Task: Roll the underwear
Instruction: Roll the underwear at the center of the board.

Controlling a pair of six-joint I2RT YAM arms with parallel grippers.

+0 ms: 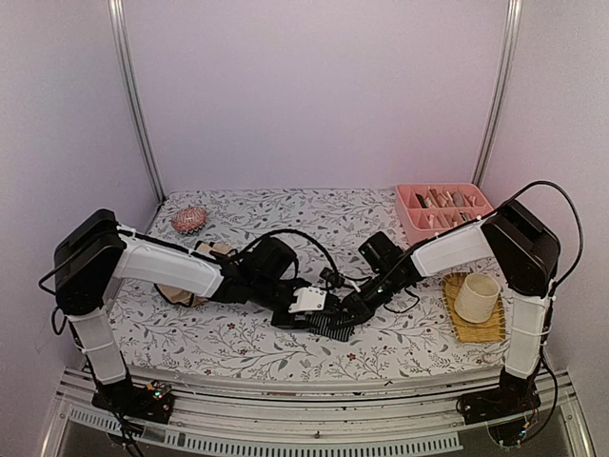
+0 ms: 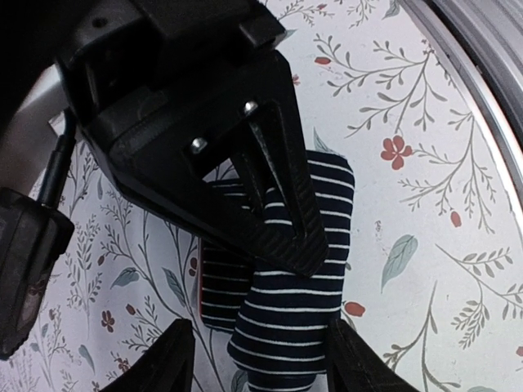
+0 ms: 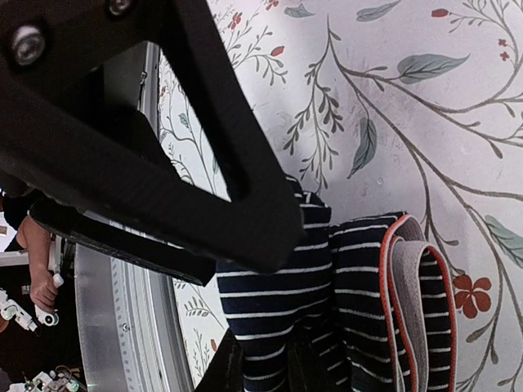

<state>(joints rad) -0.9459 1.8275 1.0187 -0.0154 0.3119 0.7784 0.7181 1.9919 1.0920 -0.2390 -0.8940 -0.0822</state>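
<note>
The dark navy striped underwear [image 1: 330,327] lies rolled up near the table's front middle. In the left wrist view the roll [image 2: 298,310] sits between the fingers of my left gripper [image 2: 265,359]. That gripper is open; one finger is at the roll's side and the other stands clear of it. My right gripper [image 3: 270,371] is shut on a fold of the same underwear [image 3: 270,294], whose grey, orange-edged waistband [image 3: 409,294] curls beside it. From above, the left gripper [image 1: 306,307] and the right gripper [image 1: 350,309] meet over the roll. The beige underwear [image 1: 176,291] lies partly hidden under my left arm.
A reddish-pink hairbrush [image 1: 190,220] lies at the back left. A pink divided tray [image 1: 409,195] holding small items stands at the back right. A cream cup [image 1: 476,297] stands on a yellow mat [image 1: 459,324] by the right arm. The table's metal front rail [image 3: 106,327] runs close to the roll.
</note>
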